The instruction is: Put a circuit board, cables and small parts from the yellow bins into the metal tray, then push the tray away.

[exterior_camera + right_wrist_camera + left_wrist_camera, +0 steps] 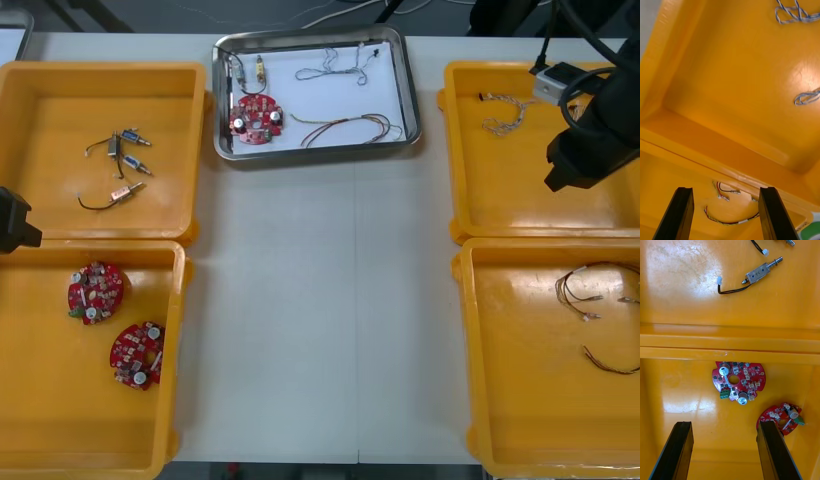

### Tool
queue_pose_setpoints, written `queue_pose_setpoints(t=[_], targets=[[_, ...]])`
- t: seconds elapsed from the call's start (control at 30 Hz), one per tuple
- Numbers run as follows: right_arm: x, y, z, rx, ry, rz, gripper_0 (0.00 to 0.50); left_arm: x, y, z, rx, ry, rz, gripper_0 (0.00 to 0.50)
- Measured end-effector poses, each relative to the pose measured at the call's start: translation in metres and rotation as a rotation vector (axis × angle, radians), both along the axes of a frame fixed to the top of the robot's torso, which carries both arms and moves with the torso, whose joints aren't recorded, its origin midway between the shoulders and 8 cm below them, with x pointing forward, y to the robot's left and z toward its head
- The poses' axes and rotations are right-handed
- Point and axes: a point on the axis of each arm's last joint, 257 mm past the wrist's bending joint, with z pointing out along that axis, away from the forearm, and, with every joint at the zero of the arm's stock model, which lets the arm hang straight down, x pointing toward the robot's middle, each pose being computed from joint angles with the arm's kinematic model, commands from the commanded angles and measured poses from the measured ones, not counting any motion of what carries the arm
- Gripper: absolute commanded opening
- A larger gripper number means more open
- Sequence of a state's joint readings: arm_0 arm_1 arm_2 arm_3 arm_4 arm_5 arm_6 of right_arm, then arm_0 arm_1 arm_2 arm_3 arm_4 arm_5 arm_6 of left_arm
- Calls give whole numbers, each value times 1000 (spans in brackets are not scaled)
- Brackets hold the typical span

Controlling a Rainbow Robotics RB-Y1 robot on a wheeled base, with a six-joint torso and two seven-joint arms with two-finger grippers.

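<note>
Metal tray (320, 152) lies at 12 o'clock on the bench (320, 320), long axis 9-to-3. It holds a circuit board (256, 119), cables (345, 128) and small parts (258, 68). The push is judged outstanding.

Right gripper (565, 170), over the far right bin (500, 195), has the tray at 10 o'clock and is judged nearer. Left gripper (15, 222), at the 9 o'clock edge, has it at 2.

The wrist views show both sets of jaws released and empty.

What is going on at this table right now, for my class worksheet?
Nothing is being held. The metal tray sits at the far side of the table with a circuit board, cables and small metal parts in it. The left gripper is open above the near left yellow bin, the right gripper open above the right yellow bins.
</note>
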State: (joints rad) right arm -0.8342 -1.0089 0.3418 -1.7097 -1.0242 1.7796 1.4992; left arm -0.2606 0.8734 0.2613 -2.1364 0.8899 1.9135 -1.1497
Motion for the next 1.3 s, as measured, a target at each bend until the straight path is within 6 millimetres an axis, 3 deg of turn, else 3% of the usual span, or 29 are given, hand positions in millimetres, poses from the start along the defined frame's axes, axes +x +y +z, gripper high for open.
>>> queue_pose_setpoints(t=[0.47,0.93,1.3], targets=[[-46,-49,-15,151,-3,-324,500,0,0,0,0,0,0,500],[-80,-70,-37,178,20,-423,500,0,0,0,0,0,0,500],[-93,-79,-38,210,17,-464,500,0,0,0,0,0,0,500]])
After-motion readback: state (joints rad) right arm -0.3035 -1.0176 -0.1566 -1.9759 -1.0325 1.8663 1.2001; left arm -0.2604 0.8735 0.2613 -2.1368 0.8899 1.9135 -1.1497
